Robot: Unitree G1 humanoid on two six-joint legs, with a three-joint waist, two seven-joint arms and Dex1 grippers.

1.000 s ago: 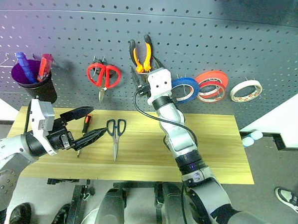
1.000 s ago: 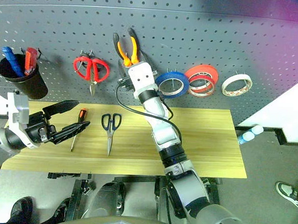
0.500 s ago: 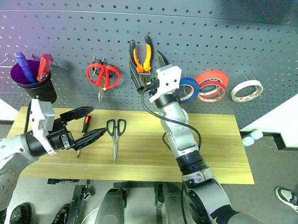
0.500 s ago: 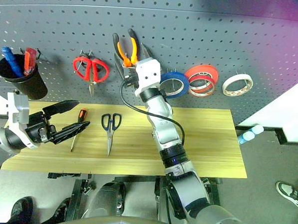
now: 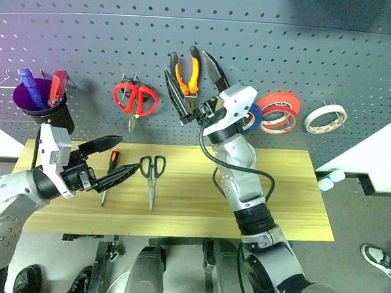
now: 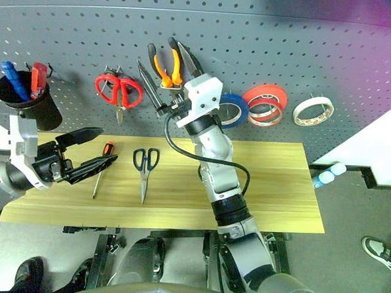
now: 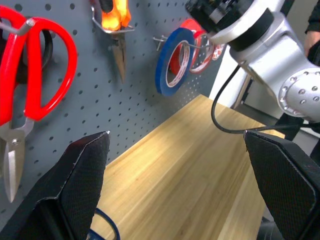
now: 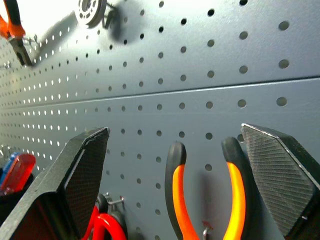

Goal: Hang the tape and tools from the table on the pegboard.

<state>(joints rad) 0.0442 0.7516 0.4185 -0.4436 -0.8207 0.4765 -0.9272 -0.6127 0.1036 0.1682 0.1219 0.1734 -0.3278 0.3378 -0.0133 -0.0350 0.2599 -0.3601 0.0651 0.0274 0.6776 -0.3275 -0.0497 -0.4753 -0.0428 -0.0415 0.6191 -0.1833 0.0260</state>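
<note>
my right fingers [image 5: 194, 81] have backed off wide and empty from the pliers [image 5: 186, 70] now hanging on the pegboard [image 5: 331, 55], left fingers [image 5: 119, 159] open too, leaving scissors [image 5: 152, 170] and screwdriver [image 5: 112, 165] on the counter [image 5: 291, 191].

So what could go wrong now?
The open right gripper sits close around the orange-and-black-handled pliers hanging on the dark grey pegboard; a careless pull-back might knock them off their hook. The open left gripper hovers by the small orange-and-black screwdriver and dark-handled scissors on the light wooden table, and could nudge one sideways.
</note>
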